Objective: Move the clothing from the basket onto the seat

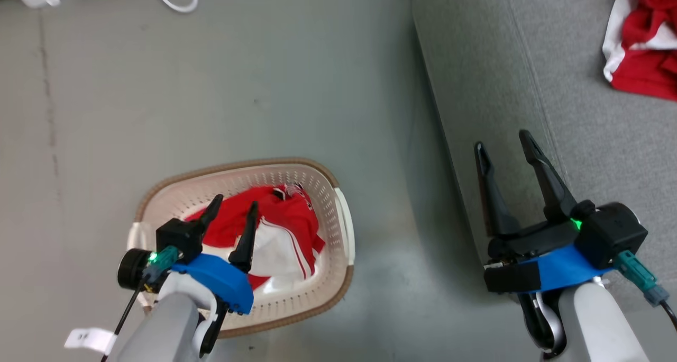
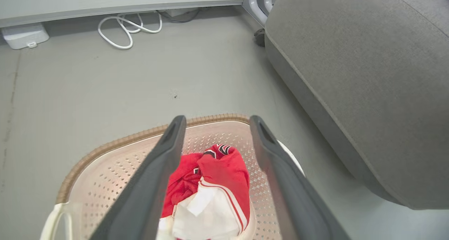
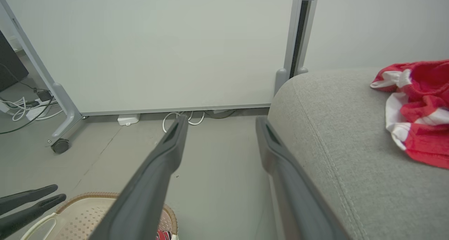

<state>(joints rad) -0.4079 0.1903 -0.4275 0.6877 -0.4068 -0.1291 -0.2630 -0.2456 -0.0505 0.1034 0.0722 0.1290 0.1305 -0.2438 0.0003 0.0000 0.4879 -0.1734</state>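
Head view, seat (image 1: 529, 87): one grey sofa fills the right side of the frame. It is the biggest thing here, and its top is broad enough that you can drop cloth almost anywhere on it.
Basket (image 1: 330, 214): one, at lower left of centre. It stands on the floor (image 1: 264, 87), with a strip of bare floor between it and the seat.
Clothing count: two red-and-white garments.
Garment on seat (image 1: 645, 50): crumpled on the cushion in the upper right corner, already where it belongs.
Garment in basket (image 1: 280, 219): bunched on the basket's bottom, with red cloth toward the top of the frame and a white panel below it.
Handling: expect it to be soft, light and limp, not fragile. It will likely sag and trail when lifted, so raise it well clear of the rim. Smooth sports fabric may slip out of a shallow pinch.
Hold: go for the raised red fold (image 2: 217, 162) at the middle of the left wrist view, and take a deep bite of it.
Gripper count: two.
Left gripper (image 1: 236, 202): jaws apart and empty, poised over the basket above the garment.
Right gripper (image 1: 501, 140): jaws apart and empty, at lower right over the seat's front edge.
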